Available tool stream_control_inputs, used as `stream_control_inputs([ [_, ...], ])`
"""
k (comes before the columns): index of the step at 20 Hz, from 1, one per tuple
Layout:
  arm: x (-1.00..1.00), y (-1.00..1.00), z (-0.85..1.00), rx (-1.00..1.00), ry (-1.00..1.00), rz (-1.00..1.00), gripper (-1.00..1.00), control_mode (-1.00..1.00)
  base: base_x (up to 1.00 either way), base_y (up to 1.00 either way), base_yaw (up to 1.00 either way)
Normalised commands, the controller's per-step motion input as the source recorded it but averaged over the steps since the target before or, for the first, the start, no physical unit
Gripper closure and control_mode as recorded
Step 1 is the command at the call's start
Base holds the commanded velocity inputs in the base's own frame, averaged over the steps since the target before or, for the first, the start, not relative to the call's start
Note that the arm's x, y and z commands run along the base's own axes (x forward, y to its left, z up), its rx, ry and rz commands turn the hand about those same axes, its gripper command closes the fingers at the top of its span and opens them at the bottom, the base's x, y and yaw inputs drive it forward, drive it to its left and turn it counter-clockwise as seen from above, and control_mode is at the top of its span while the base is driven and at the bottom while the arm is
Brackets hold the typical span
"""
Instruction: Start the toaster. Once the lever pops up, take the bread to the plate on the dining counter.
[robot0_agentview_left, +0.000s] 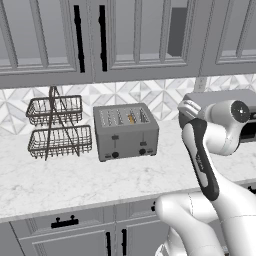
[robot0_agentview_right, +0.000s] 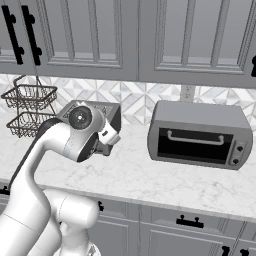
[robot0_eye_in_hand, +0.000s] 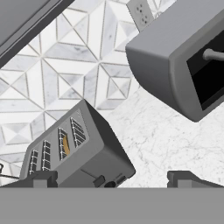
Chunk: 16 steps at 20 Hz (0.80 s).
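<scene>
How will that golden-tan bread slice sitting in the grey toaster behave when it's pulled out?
The golden-tan bread slice looks thin and small beside the boxy grey metal toaster, so it is probably light. It stands on edge in a slot, so it should lift straight up but may catch on the slot walls if tilted. Being bread, it could crumble under a hard pinch.

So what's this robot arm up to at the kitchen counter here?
It has started the toaster, which sits on the marble counter beside a wire basket rack. A slice of bread already sits in one slot. The gripper is open, holds nothing and hangs in the air short of the toaster. A toaster oven stands further along the counter.
</scene>
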Motion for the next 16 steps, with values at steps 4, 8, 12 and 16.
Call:
stream_control_inputs([
  [4,0.0,0.0,0.0,0.0,0.0,0.0,-1.0,-1.0,0.0,0.0,0.0],
  [8,0.0,0.0,0.0,0.0,0.0,0.0,-1.0,-1.0,0.0,0.0,0.0],
  [12,0.0,0.0,0.0,0.0,0.0,0.0,-1.0,-1.0,0.0,0.0,0.0],
  [16,0.0,0.0,0.0,0.0,0.0,0.0,-1.0,-1.0,0.0,0.0,0.0],
])
